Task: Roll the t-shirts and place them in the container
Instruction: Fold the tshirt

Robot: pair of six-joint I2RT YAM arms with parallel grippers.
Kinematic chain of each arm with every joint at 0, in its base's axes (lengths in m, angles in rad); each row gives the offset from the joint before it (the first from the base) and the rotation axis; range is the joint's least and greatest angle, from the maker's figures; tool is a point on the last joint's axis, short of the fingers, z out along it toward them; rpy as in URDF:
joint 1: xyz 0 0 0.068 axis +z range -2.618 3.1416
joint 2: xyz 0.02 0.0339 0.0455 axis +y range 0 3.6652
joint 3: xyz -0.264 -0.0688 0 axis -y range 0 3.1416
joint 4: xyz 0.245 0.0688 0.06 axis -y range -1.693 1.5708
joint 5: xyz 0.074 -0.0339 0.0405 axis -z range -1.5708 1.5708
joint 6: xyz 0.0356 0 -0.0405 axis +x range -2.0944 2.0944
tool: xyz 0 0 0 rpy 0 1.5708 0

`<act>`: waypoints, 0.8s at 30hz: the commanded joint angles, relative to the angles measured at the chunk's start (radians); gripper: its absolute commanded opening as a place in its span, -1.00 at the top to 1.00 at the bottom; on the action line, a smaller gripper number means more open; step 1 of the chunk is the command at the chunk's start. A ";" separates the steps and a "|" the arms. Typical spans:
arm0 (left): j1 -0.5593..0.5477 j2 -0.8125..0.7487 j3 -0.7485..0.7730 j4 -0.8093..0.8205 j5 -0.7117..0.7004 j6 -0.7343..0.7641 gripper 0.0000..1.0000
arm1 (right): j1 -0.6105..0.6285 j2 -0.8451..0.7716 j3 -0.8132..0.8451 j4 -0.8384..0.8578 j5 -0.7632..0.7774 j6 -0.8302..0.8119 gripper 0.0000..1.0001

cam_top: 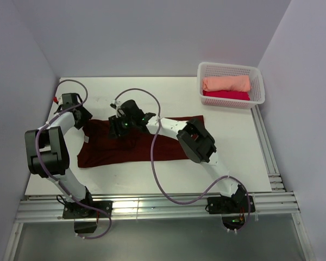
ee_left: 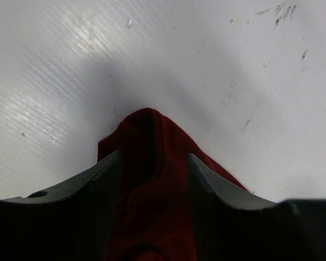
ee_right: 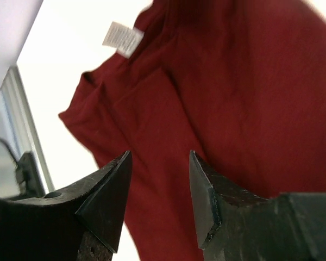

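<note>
While the dark maroon cloth t-shirt (cam_top: 168,144) lies flat as a long folded strip across the middle of the white table (cam_top: 152,182), I count it as the one piece of work left, since I see no roll started in it. My left gripper (ee_left: 154,157) sits at the strip's left end, jaws apart, with a peaked corner of maroon cloth lying loose between the fingers; I judge nothing is clamped there. My right gripper (ee_right: 160,157) hovers over the cloth just beside it, towards the middle, jaws likewise apart and empty, and the small pale neck label (ee_right: 122,38) shows beyond its fingertips. Farther back, at the far right corner, stands a white plastic mesh basket (cam_top: 259,87) holding a peach rolled t-shirt (cam_top: 225,83) and, touching it, a crimson-pink rolled t-shirt (cam_top: 225,95). That makes three shirts in all: two rolled and put away, one to roll and then carry over. One basket, two grippers, one label.
</note>
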 commanded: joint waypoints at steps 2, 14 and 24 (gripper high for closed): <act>0.002 0.018 0.007 0.060 0.060 -0.003 0.00 | 0.029 0.044 0.124 -0.065 0.076 -0.048 -0.08; 0.000 0.088 0.062 0.057 0.042 -0.006 0.99 | 0.037 0.122 0.213 -0.120 0.104 -0.048 -0.08; 0.022 0.085 0.073 0.040 0.022 0.000 0.99 | 0.037 0.124 0.209 -0.127 0.108 -0.047 -0.08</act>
